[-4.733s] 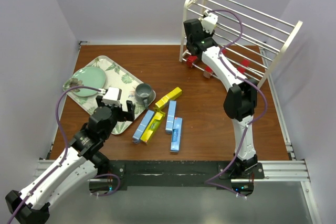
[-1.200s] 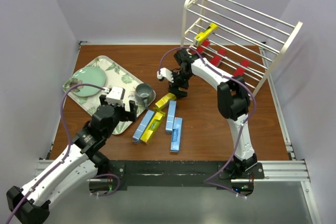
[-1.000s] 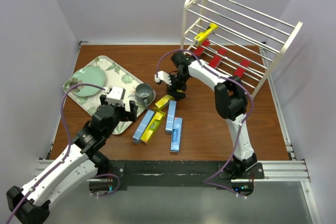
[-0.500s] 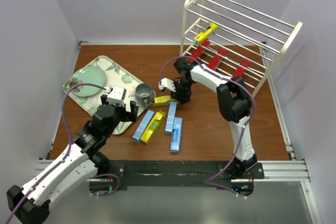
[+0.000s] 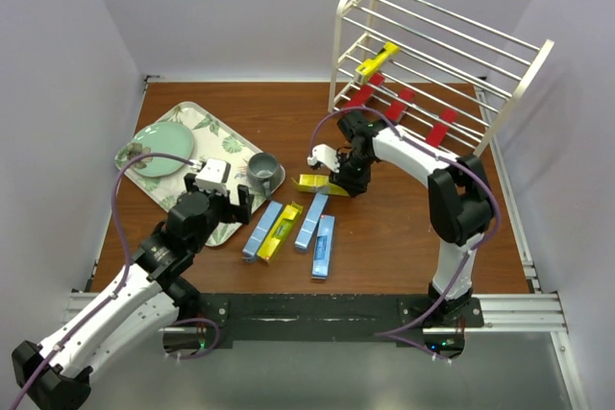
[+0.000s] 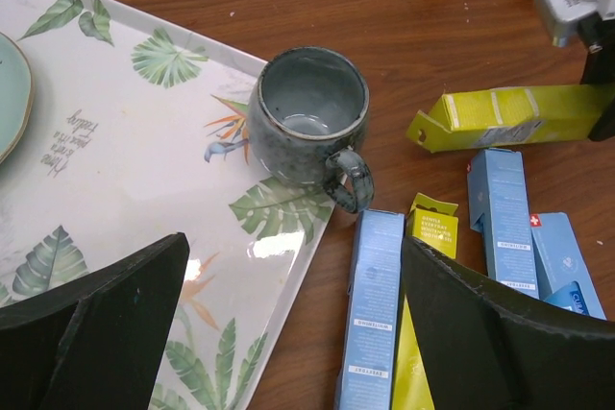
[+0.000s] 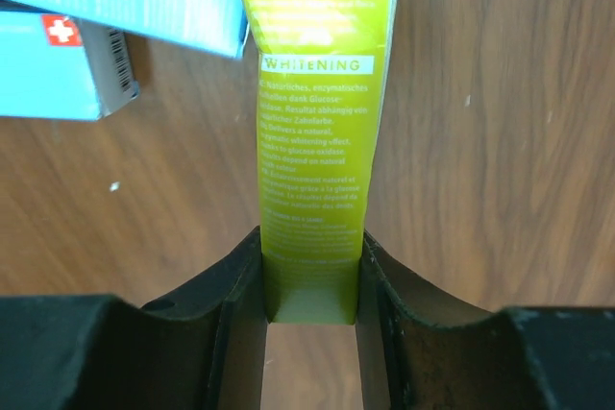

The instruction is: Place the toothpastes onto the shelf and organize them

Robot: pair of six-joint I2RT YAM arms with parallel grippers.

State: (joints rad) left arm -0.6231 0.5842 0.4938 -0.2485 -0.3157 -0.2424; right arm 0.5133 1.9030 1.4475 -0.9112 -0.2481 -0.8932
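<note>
My right gripper (image 5: 339,182) (image 7: 312,297) is shut on one end of a yellow toothpaste (image 5: 313,182) (image 7: 322,132) (image 6: 509,116), low over the table in front of the shelf (image 5: 437,40). On the shelf lie a yellow toothpaste (image 5: 377,61) on the middle tier and three red ones (image 5: 394,108) lower down. On the table sit three light blue toothpastes (image 5: 261,229) (image 5: 310,221) (image 5: 323,247) and another yellow one (image 5: 281,230). My left gripper (image 5: 217,196) (image 6: 298,333) hangs open above the tray's edge, holding nothing.
A leaf-patterned tray (image 5: 207,127) (image 6: 125,170) at the left carries a green plate (image 5: 159,146). A grey mug (image 5: 264,170) (image 6: 307,117) stands at the tray's corner, next to the loose boxes. White walls enclose the table.
My right gripper has closed on the yellow toothpaste's end and shifted right with it; the box has turned from diagonal to roughly crosswise. The left arm has stayed put.
</note>
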